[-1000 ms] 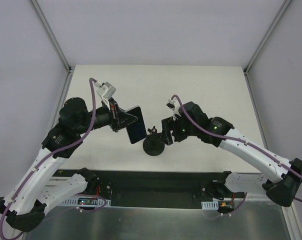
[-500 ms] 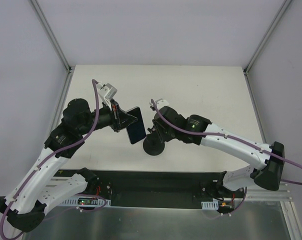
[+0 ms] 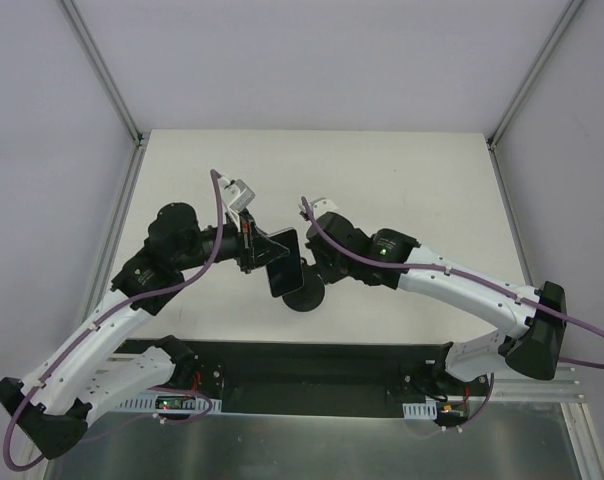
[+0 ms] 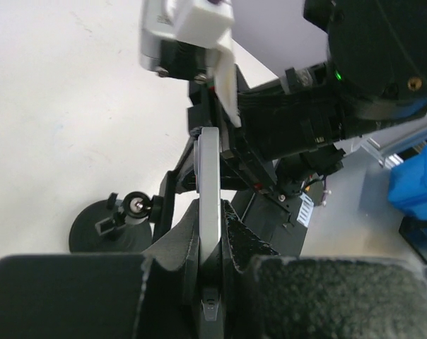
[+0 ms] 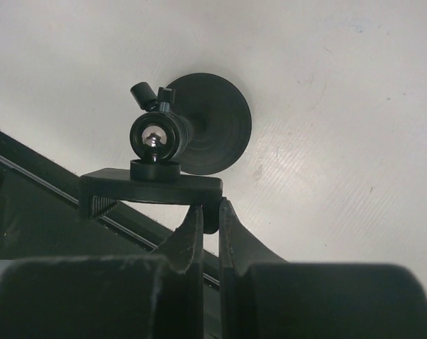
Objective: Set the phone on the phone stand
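Just left of the black, disc-based phone stand, the thin glossy black phone hangs above the counter, pinched edge-on by the left fingers; the right fingers pinch the stand's clamp head.

Overhead looks down; close wrist views share the phone stand.

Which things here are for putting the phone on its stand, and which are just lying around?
For the job:
- the phone, pinched in the left gripper
- the phone stand, its clamp head pinched by the right gripper

Just lying about:
- a blue box, seen only at the edge of the left wrist view
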You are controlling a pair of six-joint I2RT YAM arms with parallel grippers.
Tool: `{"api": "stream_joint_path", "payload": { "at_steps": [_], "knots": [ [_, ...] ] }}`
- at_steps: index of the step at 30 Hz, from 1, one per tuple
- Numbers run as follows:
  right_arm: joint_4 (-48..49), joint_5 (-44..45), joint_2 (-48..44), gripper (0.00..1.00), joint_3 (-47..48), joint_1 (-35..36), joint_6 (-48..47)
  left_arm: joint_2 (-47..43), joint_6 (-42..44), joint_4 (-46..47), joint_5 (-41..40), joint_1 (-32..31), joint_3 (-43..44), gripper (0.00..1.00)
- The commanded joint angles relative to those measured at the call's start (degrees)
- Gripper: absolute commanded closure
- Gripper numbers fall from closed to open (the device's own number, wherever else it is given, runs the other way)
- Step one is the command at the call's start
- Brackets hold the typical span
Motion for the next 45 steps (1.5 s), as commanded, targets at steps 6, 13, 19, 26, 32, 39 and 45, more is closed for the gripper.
{"api": "stream_joint_path", "payload": {
  "at_steps": [6, 13, 19, 26, 32, 39, 45],
  "knots": [
    [4.27, -8.33, -1.65, 0.74, -1.50, -2.36, -3.19, -1.05, 6.01, 17.07, 3.46, -3.05, -3.81, 1.00],
    [6.73, -8.25, -4.11, 0.65, -5.10, -2.09, -4.24, -5.71, 5.13, 16.81, -0.68, -3.05, -6.88, 1.00],
    [9.01, -7.02, -5.43, 0.68, -6.77, -2.09, -5.30, -6.69, 4.78, 15.22, 0.02, -3.05, -7.59, 1.00],
    [10.33, -5.96, -5.34, 0.67, -7.12, -2.09, -6.44, -5.72, 5.66, 14.96, 2.12, -3.05, -6.97, 1.00],
    [11.04, -5.18, -4.81, 0.79, -7.04, -2.18, -7.58, -3.53, 6.36, 14.96, 6.52, -3.05, -6.01, 1.00],
    [12.44, -11.83, -4.99, 0.99, -7.39, -5.08, -15.12, -0.89, 12.50, 21.71, 21.80, -3.05, -7.41, 1.00],
    [13.33, -25.28, -4.38, 0.99, -6.34, -10.00, -21.02, 4.20, 14.09, 37.27, 29.72, -3.32, -9.70, 1.00]
  ]
}}
